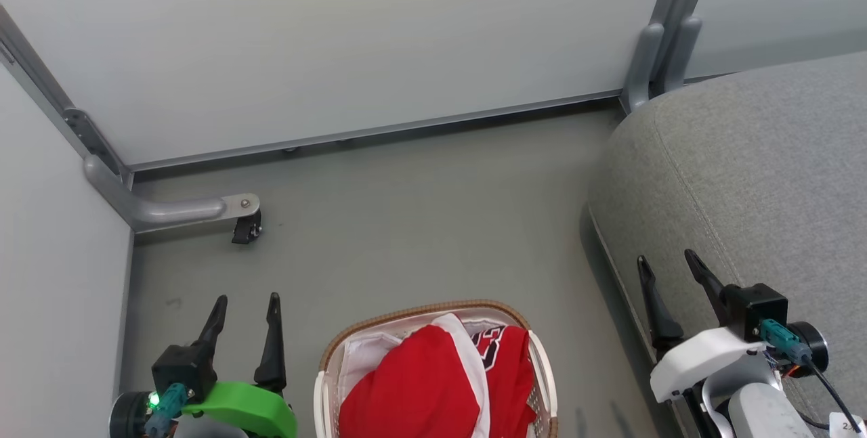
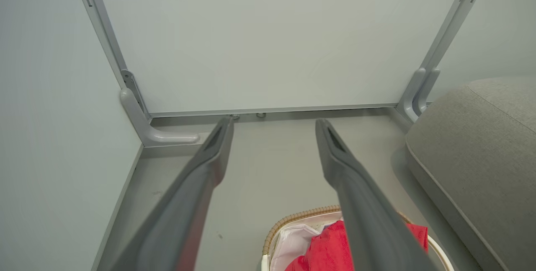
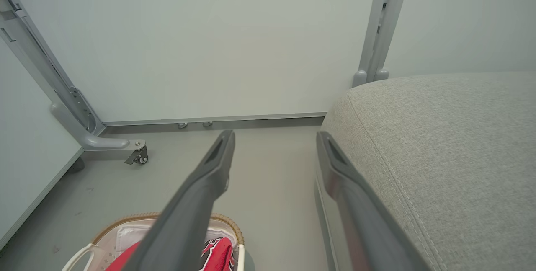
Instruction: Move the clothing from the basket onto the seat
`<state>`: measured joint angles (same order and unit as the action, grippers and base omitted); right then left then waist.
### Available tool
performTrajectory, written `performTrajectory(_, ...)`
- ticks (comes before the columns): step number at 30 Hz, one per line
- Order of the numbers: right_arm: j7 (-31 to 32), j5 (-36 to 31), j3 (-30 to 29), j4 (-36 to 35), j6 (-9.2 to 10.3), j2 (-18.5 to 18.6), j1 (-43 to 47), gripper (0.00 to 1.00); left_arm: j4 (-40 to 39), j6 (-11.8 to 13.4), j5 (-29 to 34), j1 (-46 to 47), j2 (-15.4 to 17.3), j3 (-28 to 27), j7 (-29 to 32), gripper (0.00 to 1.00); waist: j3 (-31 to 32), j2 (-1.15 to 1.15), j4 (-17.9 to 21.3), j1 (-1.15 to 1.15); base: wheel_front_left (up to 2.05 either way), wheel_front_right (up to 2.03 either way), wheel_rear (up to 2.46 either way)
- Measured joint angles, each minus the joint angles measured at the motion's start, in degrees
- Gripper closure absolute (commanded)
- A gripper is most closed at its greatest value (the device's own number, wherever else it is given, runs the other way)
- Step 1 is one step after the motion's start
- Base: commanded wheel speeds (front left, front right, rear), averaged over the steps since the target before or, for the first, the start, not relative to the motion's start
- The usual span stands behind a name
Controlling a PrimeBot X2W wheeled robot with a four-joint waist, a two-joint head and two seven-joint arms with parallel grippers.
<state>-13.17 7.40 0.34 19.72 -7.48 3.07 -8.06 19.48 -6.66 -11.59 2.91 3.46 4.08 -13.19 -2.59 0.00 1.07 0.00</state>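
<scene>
red clothing (image 1: 420, 384) with white trim, white basket (image 1: 324, 390), grey seat (image 1: 758, 174)

One basket (image 1: 420, 309) is counted at 6 o'clock, with two red pieces of clothing (image 1: 413, 384) made out inside. One seat (image 1: 765, 174) is seen at 3 o'clock. Two grippers are tallied, left gripper (image 1: 247, 299) at 7 o'clock, right gripper (image 1: 667, 255) at 4 o'clock, two fingers each. One caster wheel (image 1: 246, 229) is noted at 9 o'clock

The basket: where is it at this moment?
In the head view, the basket sits on the floor at bottom centre, left of the grey seat.
</scene>
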Motion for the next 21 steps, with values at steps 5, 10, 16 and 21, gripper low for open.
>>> performTrajectory(5,-0.52,-2.55,0.65,-0.87,-0.01,-0.05,-2.26,0.00,1.78,-0.48,0.76,1.65,-0.26,1.97,-0.49,0.00,-2.90,0.00,0.57,0.00,0.00,0.00,0.00)
performTrajectory(10,-1.01,-4.56,1.64,-2.09,-0.02,-0.14,-5.04,0.00,3.28,-0.66,1.21,5.69,-0.20,5.13,-1.00,0.00,-7.18,0.00,1.53,0.00,0.00,0.00,0.00)
performTrajectory(16,-1.53,-5.37,3.75,-4.12,-0.03,-0.21,-8.89,0.00,5.80,-0.71,1.24,10.77,1.76,9.46,-1.58,0.00,-12.99,0.00,3.37,0.00,0.00,0.00,0.00)
performTrajectory(21,-1.83,-4.64,6.11,-6.28,-0.03,-0.18,-11.80,0.00,8.83,-0.73,0.70,15.50,3.56,13.47,-1.85,0.00,-18.23,0.00,5.39,0.00,0.00,0.00,0.00)
